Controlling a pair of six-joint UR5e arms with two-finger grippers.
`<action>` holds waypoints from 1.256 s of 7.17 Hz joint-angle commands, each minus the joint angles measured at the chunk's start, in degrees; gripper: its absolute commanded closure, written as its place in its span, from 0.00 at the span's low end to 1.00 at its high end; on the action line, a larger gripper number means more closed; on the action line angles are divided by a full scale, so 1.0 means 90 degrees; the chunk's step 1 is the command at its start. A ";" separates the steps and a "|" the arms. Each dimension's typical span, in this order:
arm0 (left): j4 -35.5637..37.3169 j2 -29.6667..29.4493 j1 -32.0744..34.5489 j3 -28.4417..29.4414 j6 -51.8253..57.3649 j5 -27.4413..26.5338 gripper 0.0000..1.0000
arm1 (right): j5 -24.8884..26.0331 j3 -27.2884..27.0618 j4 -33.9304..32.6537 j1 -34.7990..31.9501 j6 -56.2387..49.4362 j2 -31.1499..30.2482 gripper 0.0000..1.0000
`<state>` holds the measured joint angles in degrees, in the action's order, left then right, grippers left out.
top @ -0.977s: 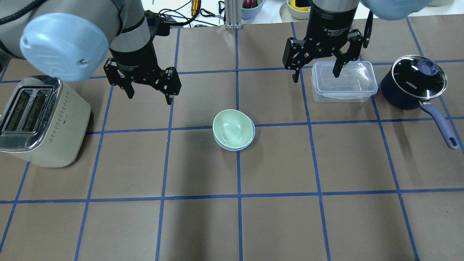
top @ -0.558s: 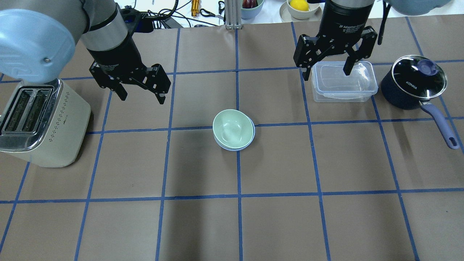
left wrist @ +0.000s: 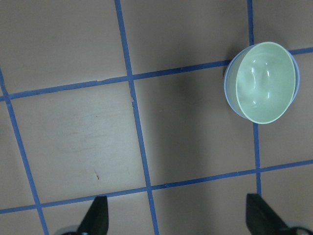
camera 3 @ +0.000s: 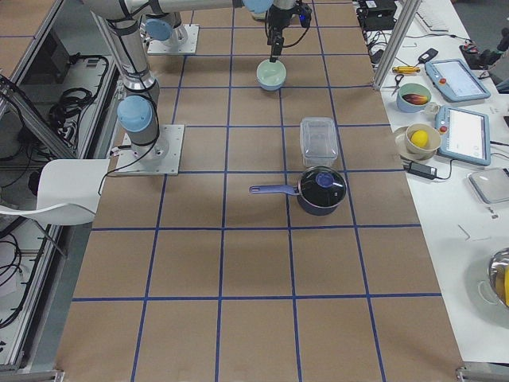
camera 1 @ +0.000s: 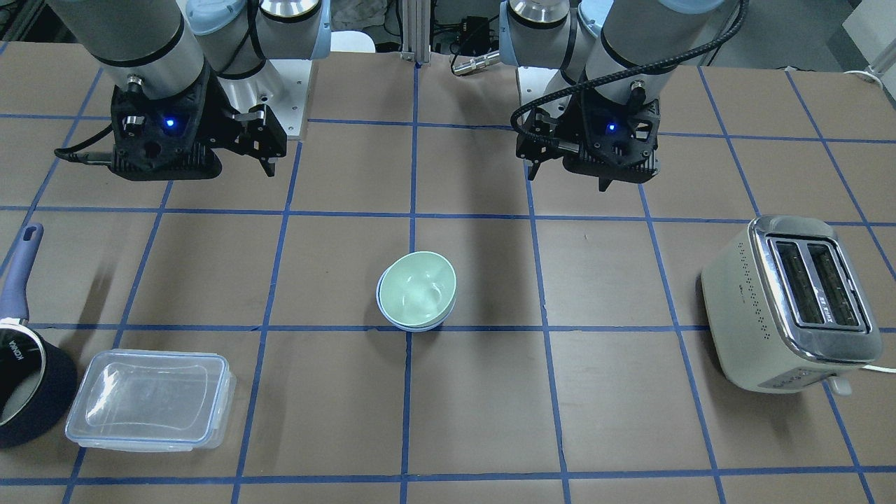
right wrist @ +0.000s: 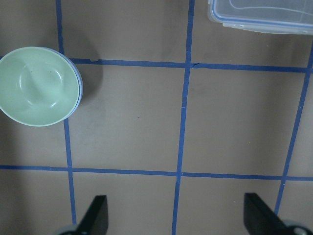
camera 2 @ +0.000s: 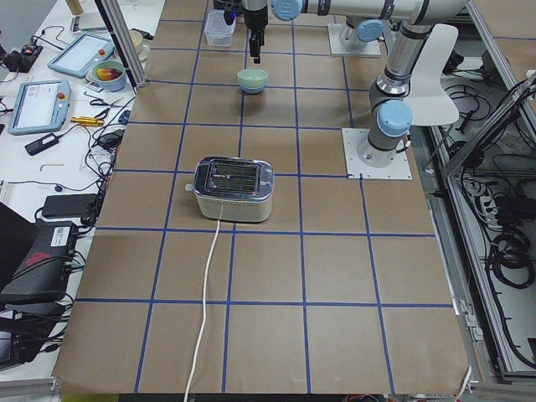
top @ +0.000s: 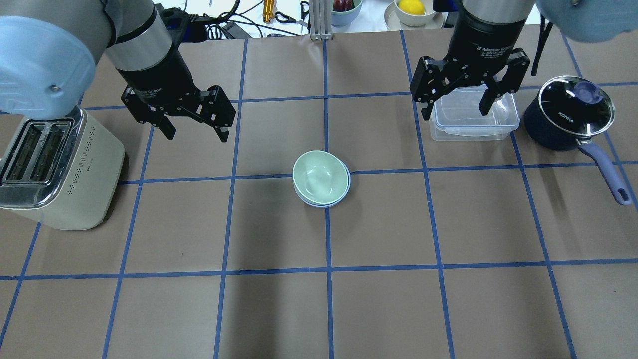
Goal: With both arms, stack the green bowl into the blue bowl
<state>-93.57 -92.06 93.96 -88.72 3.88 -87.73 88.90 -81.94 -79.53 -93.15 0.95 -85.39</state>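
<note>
**At centre — small round pale mint-green bowl (top: 319,177) nested in small round pale periwinkle-blue bowl (top: 347,192)**

From above and behind the robot, the green bowl sits inside the blue bowl on the brown paper-covered table with a blue tape grid (top: 379,309). Only a thin blue crescent shows at its edge. The black two-finger left gripper (top: 197,135) and the black two-finger right gripper (top: 454,113) hang raised, fingers spread wide, pinching nothing, each well apart from the bowls. A cream two-slot toaster with a chrome top (top: 60,169) stands on the left arm's side. On the other side, a clear rectangular lidded plastic container (top: 468,127) lies just beside a dark navy saucepan with a glass lid (top: 568,117). The right gripper's fingers overlap the container in this view.

Facing the robot, the front camera shows both grippers on the robot's side of the stack, each with a blue light lit.

Along the table from either end, the stacked bowls sit upright below the arms; the grippers are too small to judge.

On the left wrist camera, two fingertips stand at the lower corners with bare table between them and the stack at upper right. The right wrist camera shows the same wide gap — bowls at the left edge, the container at the top.
</note>
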 commanded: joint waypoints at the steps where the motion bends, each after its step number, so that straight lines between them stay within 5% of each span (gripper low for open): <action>1: 0.0015 -0.0074 -0.0001 -0.0006 -0.0011 0.0002 0.00 | -0.0188 -0.0463 -0.0409 -0.0011 0.0537 -0.0432 0.02; 4: 0.0015 -0.0094 -0.0001 -0.0006 0.0009 -0.0008 0.00 | -0.0064 -0.1295 -0.1163 -0.0011 0.0471 -0.0862 0.00; 9: 0.0406 0.0033 0.0028 -0.0258 -0.0680 -0.0116 0.00 | 0.0064 -0.1111 -0.0568 -0.0040 0.0451 -0.0952 0.00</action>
<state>-90.65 -92.49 94.11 -89.58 1.17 -88.78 89.46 -92.03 -85.32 -93.49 5.21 -94.15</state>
